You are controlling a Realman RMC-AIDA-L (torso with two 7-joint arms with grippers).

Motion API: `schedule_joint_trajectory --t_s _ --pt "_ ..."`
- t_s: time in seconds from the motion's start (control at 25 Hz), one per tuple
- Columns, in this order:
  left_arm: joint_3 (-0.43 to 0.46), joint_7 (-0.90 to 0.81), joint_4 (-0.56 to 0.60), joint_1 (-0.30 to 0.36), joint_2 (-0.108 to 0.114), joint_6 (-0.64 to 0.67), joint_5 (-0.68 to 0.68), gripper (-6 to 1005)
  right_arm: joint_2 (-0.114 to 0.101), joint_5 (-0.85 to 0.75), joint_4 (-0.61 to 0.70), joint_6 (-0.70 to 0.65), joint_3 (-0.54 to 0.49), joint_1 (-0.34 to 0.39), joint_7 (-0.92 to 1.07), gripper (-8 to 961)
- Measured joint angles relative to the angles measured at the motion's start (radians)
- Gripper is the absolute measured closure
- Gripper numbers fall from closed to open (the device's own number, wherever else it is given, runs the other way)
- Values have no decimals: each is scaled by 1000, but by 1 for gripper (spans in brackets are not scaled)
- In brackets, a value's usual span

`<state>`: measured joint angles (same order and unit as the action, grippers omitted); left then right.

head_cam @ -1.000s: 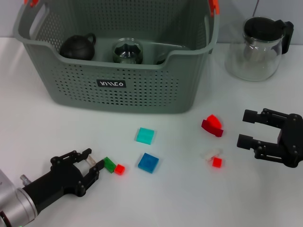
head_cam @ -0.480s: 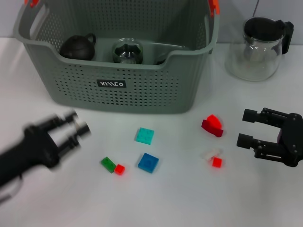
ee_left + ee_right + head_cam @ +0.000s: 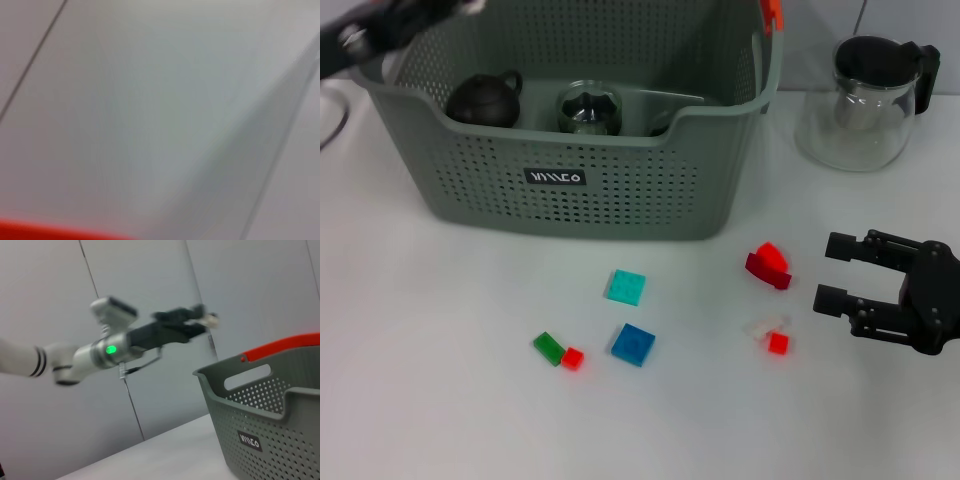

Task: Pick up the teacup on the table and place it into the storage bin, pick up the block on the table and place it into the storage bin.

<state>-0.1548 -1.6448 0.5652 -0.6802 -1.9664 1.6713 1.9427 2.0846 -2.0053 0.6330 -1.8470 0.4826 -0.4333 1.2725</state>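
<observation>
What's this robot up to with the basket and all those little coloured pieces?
It is tidying small things into the storage bin. The left gripper is raised above the bin's far left corner with what looks like a small pale piece between its fingers. The right gripper is held open above the table, near a red block. Several blocks are not yet collected, among them a blue block and a teal block. A dark teapot already sits in the bin; a glass teapot stands outside it.

Head camera looked steeply down on the table [image 3: 420, 330]. Right wrist camera sat low, facing across it; both showed the storage bin [image 3: 570, 190]. Left wrist camera faced blurred wall.
</observation>
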Motion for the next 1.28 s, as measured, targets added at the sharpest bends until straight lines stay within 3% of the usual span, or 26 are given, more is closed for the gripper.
schedule_joint_trajectory --t_s 0.12,0.28,0.44,0.6,0.72,0.84,0.96,1.08,1.28 --pt "-180 -43 44 -54 10 -196 13 578 -1 1 0 -1 -1 2 0 161" --pt "-454 -175 139 -77 -5 -431 94 577 -3 2 0 -3 -2 -1 3 162" --pt "-570 -277 186 -72 -35 -547 145 575 -3 2 0 -4 -3 -3 6 162" --pt "-567 -270 245 -47 -70 -558 109 574 -5 2 0 -5 -3 -5 7 162" --pt "-535 -220 296 7 -90 -491 -30 573 -5 2 0 -5 -3 -4 7 162" --pt "-473 -106 294 84 -99 -342 -230 390 -5 2 0 -8 -2 -2 7 162" --pt "-409 46 233 164 -100 -137 -354 391 -5 2 0 -8 -2 -1 5 162" --pt "-361 249 177 245 -113 25 -332 391 -5 2 1 -8 -3 -1 2 162" --pt "-358 648 132 397 -191 77 -150 392 -2 2 1 -2 -4 -5 0 163"
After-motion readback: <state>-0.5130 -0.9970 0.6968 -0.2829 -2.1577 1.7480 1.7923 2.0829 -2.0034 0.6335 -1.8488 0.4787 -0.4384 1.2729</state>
